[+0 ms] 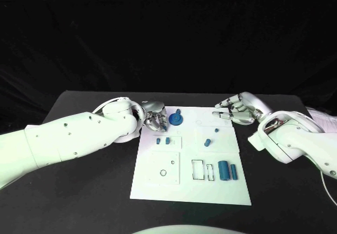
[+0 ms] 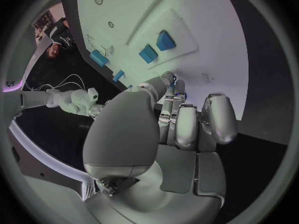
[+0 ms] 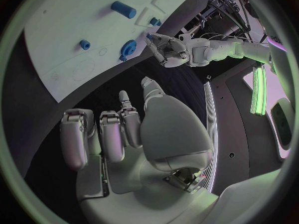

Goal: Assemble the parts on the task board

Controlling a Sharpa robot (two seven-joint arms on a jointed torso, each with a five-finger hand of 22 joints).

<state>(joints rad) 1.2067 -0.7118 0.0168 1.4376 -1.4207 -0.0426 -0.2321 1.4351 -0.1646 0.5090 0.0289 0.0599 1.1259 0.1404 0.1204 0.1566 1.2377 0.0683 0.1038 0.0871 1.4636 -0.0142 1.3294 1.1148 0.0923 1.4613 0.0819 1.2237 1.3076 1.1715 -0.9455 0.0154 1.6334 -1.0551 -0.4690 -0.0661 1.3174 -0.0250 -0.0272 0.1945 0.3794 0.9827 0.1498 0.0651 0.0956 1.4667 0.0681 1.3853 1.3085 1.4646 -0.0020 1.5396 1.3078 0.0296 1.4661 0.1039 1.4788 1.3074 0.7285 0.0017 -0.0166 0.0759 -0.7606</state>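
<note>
Nearest the robot, at about five o'clock on the task board (image 1: 189, 192), two blue cylinders (image 1: 223, 170) are lying beside two rectangular slots (image 1: 198, 170), untouched. Past them, toward the board's middle, two small blue blocks (image 1: 163, 141) are resting at ten o'clock and a small blue peg (image 1: 207, 142) is standing at one o'clock. At the far edge, around eleven o'clock, a blue gear-like part (image 1: 176, 118) is resting beside the left hand (image 1: 154, 119), whose fingertips are holding a small blue piece. The right hand (image 1: 237, 109) is being held over the board's far corner at one o'clock, fingers loosely curled round nothing. The step in hand is judged to be the moving or placing of the small blue piece; the next move is likely calling for a firm pinch and a careful alignment over its place. In the left wrist view the fingertips (image 2: 171, 79) are being shown right at the board edge, their contact hidden, while in the right wrist view the left hand is being seen from the side, just beside the gear.
</note>
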